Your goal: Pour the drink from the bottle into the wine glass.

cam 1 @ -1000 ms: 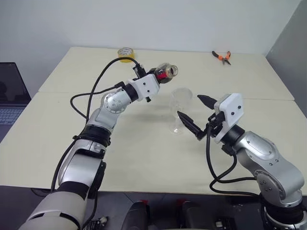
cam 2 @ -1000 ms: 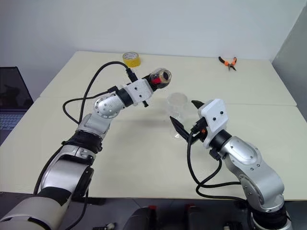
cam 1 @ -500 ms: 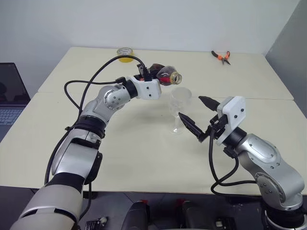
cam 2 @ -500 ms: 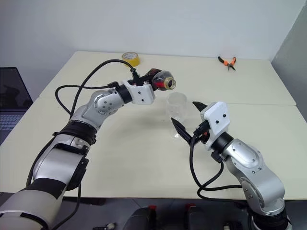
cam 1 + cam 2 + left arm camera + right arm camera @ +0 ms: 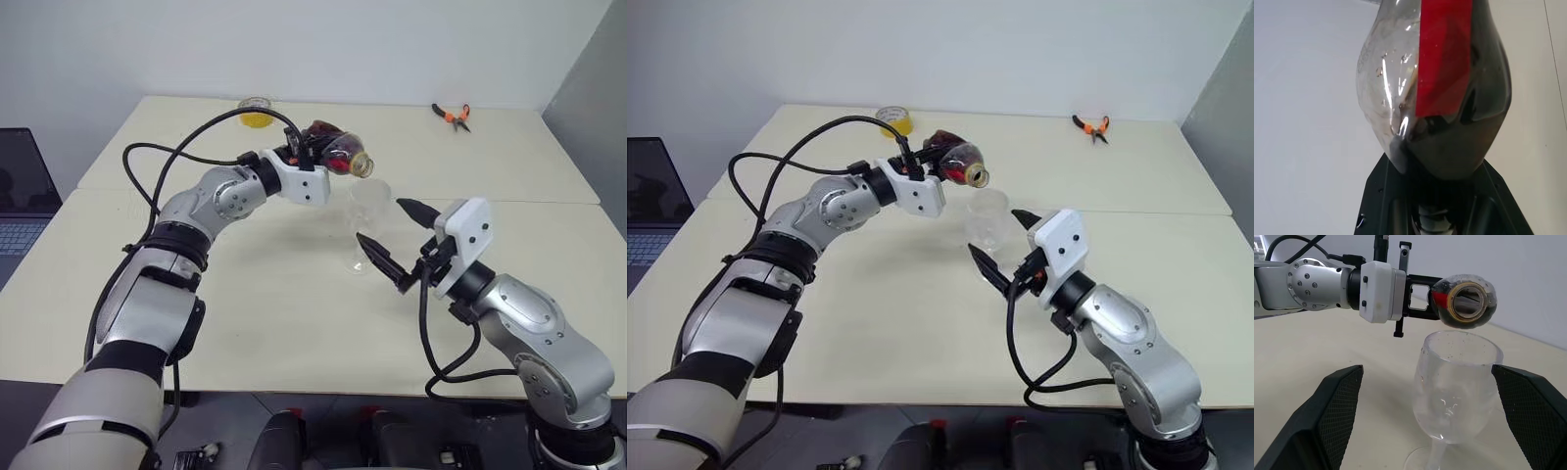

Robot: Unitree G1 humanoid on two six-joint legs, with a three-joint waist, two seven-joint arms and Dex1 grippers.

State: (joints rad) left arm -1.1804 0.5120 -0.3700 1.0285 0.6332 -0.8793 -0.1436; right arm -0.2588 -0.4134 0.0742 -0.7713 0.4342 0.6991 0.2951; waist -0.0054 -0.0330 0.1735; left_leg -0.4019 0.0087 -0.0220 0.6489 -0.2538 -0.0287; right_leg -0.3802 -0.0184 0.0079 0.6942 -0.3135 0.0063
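My left gripper (image 5: 315, 155) is shut on the bottle (image 5: 338, 154), holding it on its side above the table. The uncapped mouth (image 5: 1466, 299) tilts slightly down, just over the rim of the wine glass (image 5: 366, 211). The dark drink (image 5: 1484, 103) lies in the bottle's lower side, behind the red label. The wine glass (image 5: 1457, 377) stands upright on the table, its bowl clear with a few droplets. My right gripper (image 5: 379, 220) is open just in front of the glass, one finger (image 5: 1334, 416) on each side of it, apart from it.
A yellow tape roll (image 5: 256, 110) lies at the table's far edge and orange-handled pliers (image 5: 453, 116) at the far right. A dark laptop (image 5: 20, 191) stands off the table's left side. A seam runs across the tabletop (image 5: 294, 323).
My left wrist has rolled and the bottle has tipped, its mouth swinging from level down toward the glass rim. The right gripper has stayed in place, open.
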